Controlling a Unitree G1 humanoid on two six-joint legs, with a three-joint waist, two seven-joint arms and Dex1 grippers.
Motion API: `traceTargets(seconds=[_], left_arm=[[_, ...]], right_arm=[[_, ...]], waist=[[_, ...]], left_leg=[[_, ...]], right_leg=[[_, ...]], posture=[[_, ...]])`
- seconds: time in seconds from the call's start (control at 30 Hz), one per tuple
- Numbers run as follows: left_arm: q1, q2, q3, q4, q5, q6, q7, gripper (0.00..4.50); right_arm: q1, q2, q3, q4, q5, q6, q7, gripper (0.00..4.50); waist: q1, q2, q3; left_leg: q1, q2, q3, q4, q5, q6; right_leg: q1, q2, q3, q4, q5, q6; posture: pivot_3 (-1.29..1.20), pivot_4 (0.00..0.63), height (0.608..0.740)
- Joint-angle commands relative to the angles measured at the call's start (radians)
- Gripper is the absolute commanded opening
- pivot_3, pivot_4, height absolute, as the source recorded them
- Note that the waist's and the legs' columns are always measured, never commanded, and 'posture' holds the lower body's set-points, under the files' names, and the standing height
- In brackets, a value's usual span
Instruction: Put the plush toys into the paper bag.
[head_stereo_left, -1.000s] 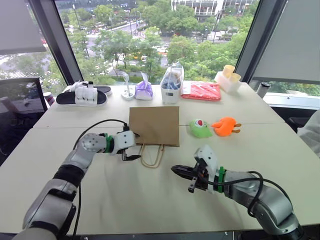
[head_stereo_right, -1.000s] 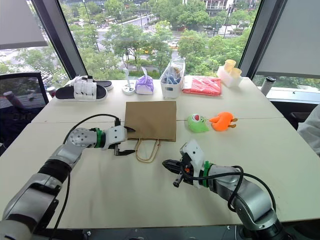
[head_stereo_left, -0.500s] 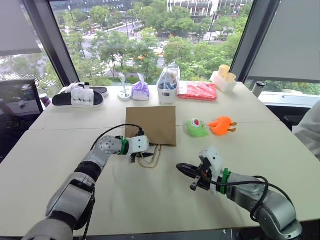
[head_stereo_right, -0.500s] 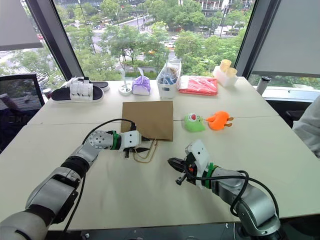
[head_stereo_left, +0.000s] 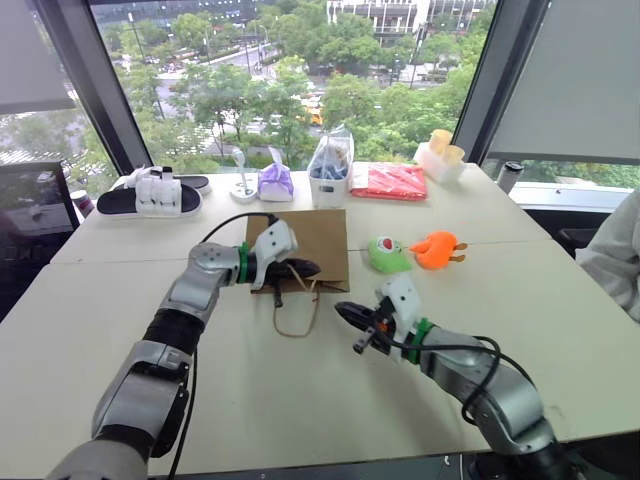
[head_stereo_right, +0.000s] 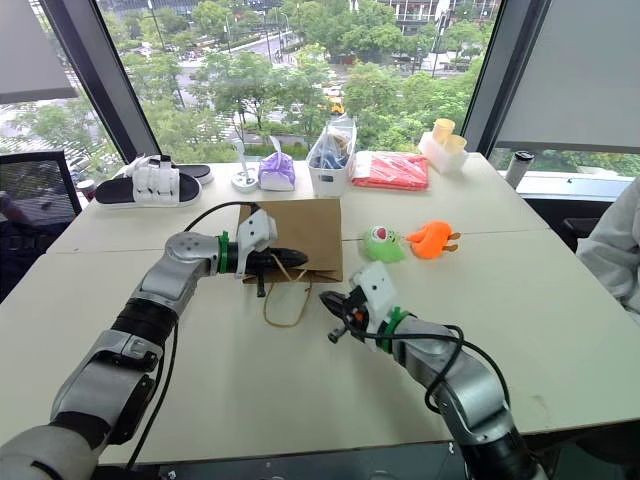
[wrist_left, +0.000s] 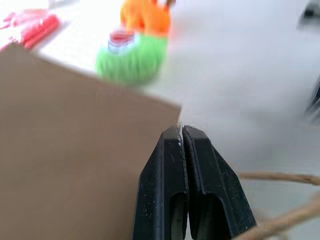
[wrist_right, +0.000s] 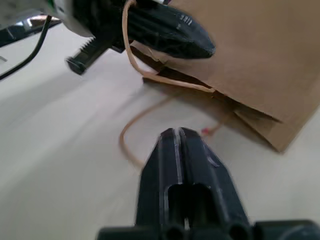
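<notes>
The brown paper bag (head_stereo_left: 300, 240) lies flat mid-table with its mouth toward me. My left gripper (head_stereo_left: 305, 268) is shut at the mouth edge, with one twisted handle (wrist_right: 131, 55) looped over its fingers (wrist_left: 172, 165). The other handle (head_stereo_left: 296, 312) lies on the table. My right gripper (head_stereo_left: 345, 313) is shut and empty, hovering just right of the handles and pointing at the bag. The two plush toys sit side by side to the right of the bag. One is lime green (head_stereo_left: 385, 254) and the other is orange (head_stereo_left: 440, 250).
Along the window edge are black-and-white sandals (head_stereo_left: 150, 197), a purple bundle (head_stereo_left: 274, 182), a clear plastic bag (head_stereo_left: 330, 168), a red packet (head_stereo_left: 403, 182) and a tray with yellow cups (head_stereo_left: 438, 155). A person's sleeve (head_stereo_left: 615, 262) shows at the right table edge.
My left gripper, open beside the bag before, rose and moved right to its mouth, then shut. My right gripper moved forward toward the bag. The camera also shifted.
</notes>
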Motion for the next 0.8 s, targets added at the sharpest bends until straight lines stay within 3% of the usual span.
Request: traceTargets(seconds=[0.03,0.17,0.47,0.8], left_arm=[[0.005,-0.012,0.054,-0.186,-0.09,0.25,0.094,0.08],[-0.006,-0.028,0.102,-0.295,-0.178,0.445,0.172,0.08],[-0.047,-0.069,0.239,-0.351,-0.348,0.691,0.322,0.08],[-0.055,-0.096,0.327,-0.415,-0.509,0.862,0.441,0.08]], right_arm=[[-0.044,0.036,0.003,0.048,-0.055,-0.071,-0.023,0.0],[-0.071,0.063,0.014,0.105,-0.092,-0.116,-0.019,0.0],[-0.134,0.14,0.038,0.314,-0.186,-0.274,-0.016,0.0],[-0.33,0.256,0.049,0.783,-0.324,-0.58,-0.056,0.0]], waist=[[0.0,0.0,0.0],[0.0,0.0,0.0],[0.001,0.0,0.0],[-0.007,0.0,0.0]], left_leg=[[0.0,0.0,0.0,0.0,0.001,-0.001],[0.0,0.0,0.0,-0.001,0.001,-0.002],[0.0,0.0,0.0,-0.001,0.002,-0.004],[0.0,0.0,0.0,-0.002,0.003,-0.005]], right_leg=[[0.0,0.0,0.0,0.0,0.0,0.0],[-0.001,0.0,0.0,0.0,0.0,0.0],[-0.002,0.0,0.001,0.0,0.0,0.0],[-0.003,0.0,0.002,0.001,0.0,-0.001]], posture=[[0.0,0.15,0.74],[0.0,0.15,0.74],[0.0,0.15,0.74],[0.0,0.15,0.74]])
